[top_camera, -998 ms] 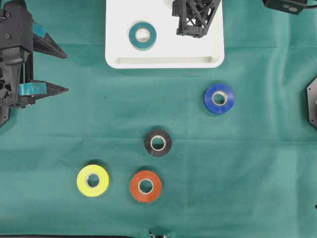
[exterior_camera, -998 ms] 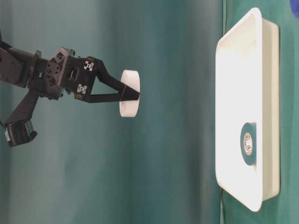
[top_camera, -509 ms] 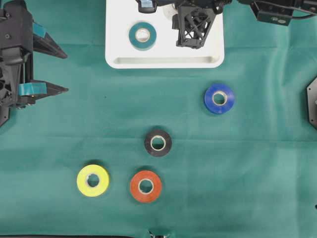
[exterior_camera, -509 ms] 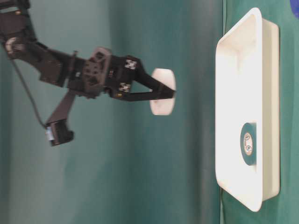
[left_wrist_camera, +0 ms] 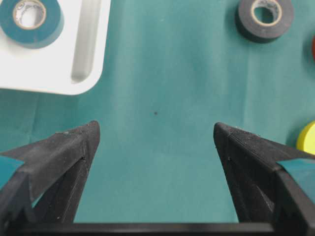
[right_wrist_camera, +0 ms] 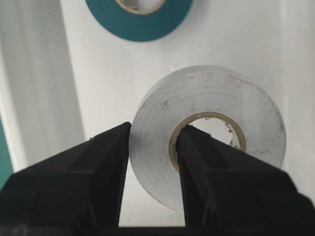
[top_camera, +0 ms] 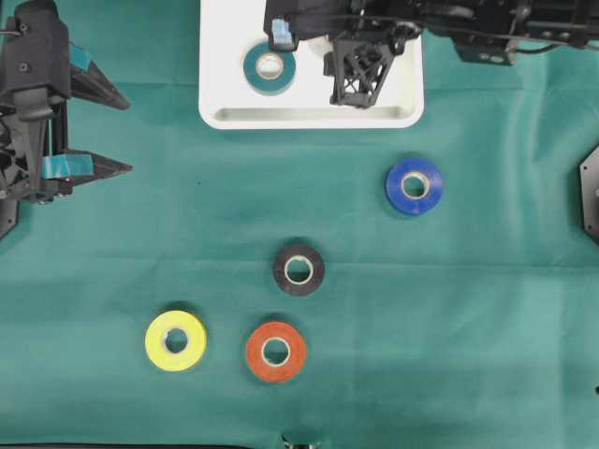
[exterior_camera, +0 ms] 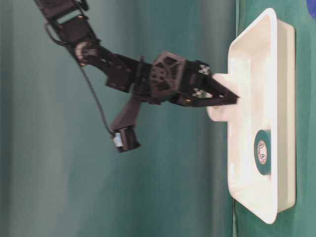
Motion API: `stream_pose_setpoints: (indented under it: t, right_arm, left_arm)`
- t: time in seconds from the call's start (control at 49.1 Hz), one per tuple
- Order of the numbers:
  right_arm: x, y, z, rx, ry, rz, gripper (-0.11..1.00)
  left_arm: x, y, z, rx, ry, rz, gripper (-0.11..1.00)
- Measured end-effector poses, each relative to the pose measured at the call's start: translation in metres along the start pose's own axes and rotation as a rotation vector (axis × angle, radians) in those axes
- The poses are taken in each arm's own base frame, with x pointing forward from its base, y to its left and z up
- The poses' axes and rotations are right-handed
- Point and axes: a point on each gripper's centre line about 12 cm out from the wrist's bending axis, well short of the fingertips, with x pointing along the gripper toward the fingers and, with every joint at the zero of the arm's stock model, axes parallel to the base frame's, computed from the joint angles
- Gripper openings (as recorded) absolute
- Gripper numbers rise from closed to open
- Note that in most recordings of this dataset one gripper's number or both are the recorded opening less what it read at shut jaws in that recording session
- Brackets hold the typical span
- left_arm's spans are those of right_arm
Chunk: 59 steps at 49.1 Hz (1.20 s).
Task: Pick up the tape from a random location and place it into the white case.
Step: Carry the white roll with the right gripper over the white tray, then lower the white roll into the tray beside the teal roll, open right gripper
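My right gripper [exterior_camera: 232,98] is shut on a white tape roll [right_wrist_camera: 211,88], one finger through its core and the other on the outside. The roll [exterior_camera: 217,112] hangs at rim height over the white case [top_camera: 309,117], not resting on its floor. Seen from overhead, the right gripper [top_camera: 357,82] covers the roll. A teal tape roll [top_camera: 270,67] lies flat in the case, left of the gripper. My left gripper [top_camera: 122,136] stands open and holds nothing at the left table edge, above bare cloth [left_wrist_camera: 155,127].
Loose on the green cloth lie a blue roll [top_camera: 415,185], a black roll [top_camera: 299,269], a yellow roll [top_camera: 175,340] and a red roll [top_camera: 275,352]. The case sits at the top centre. A black mount [top_camera: 590,196] stands at the right edge.
My right arm has come down with the white roll, from well above the case to its rim. The left arm and the loose rolls have not moved.
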Motion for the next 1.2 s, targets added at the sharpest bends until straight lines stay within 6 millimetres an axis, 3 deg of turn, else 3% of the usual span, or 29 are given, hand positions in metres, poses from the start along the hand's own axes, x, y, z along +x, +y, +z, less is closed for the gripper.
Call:
stream_pose_setpoints:
  t: [0.468, 0.998, 1.201]
  right_arm:
    - [0.051, 0.006, -0.012, -0.009, 0.027, 0.013, 0.31]
    - [0.052, 0.006, -0.013, -0.015, 0.03, 0.013, 0.31]
    - [0.051, 0.006, -0.012, -0.013, 0.028, 0.012, 0.84]
  left_arm:
    - [0.0, 0.0, 0.0, 0.002, -0.002, 0.0, 1.0]
    - [0.0, 0.0, 0.0, 0.0, -0.002, 0.0, 1.0]
    - [0.0, 0.0, 0.0, 0.002, -0.002, 0.0, 1.0]
